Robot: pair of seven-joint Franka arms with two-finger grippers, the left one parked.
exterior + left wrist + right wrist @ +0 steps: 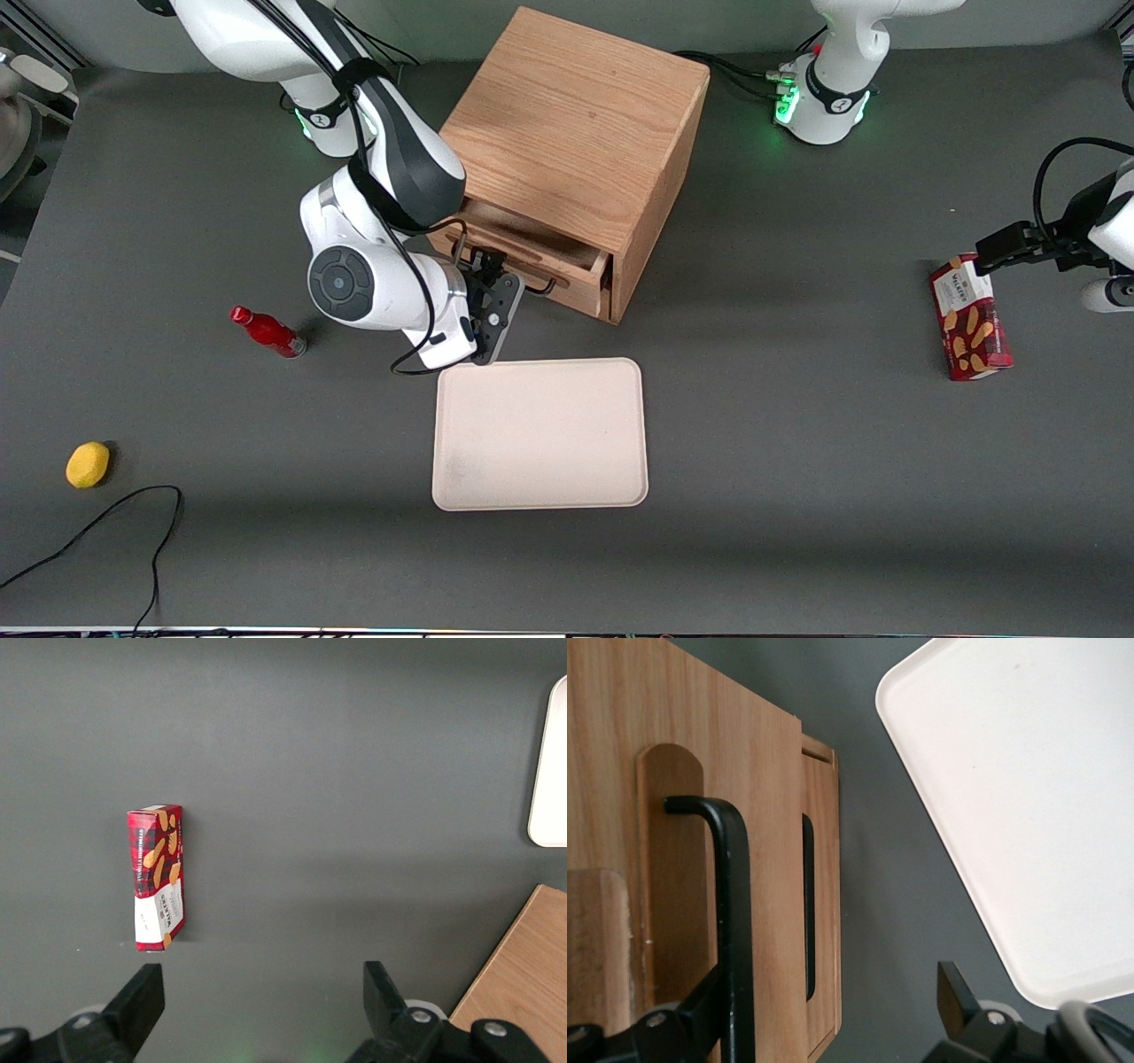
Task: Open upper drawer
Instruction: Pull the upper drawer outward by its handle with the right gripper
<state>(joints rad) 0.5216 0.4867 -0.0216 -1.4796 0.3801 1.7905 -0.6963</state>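
With the upper drawer (532,252) of the oak cabinet (576,133) already partly out, the gripper (493,306) hangs at its black handle (733,930), fingers (700,1014) open; next, pull the drawer further out.

We saw a cream tray (540,434) lower centre, a red bottle (267,331) mid-left, a lemon (88,464) lower left and a biscuit box (970,319) at right.

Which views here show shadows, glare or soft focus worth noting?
Front view: even light, soft shadows beside the cabinet and under the upper drawer, where the tool sits at the handle. Right wrist view: the handle is sharp, the tray bright without glare. Left wrist view: the cookie box casts a faint shadow.
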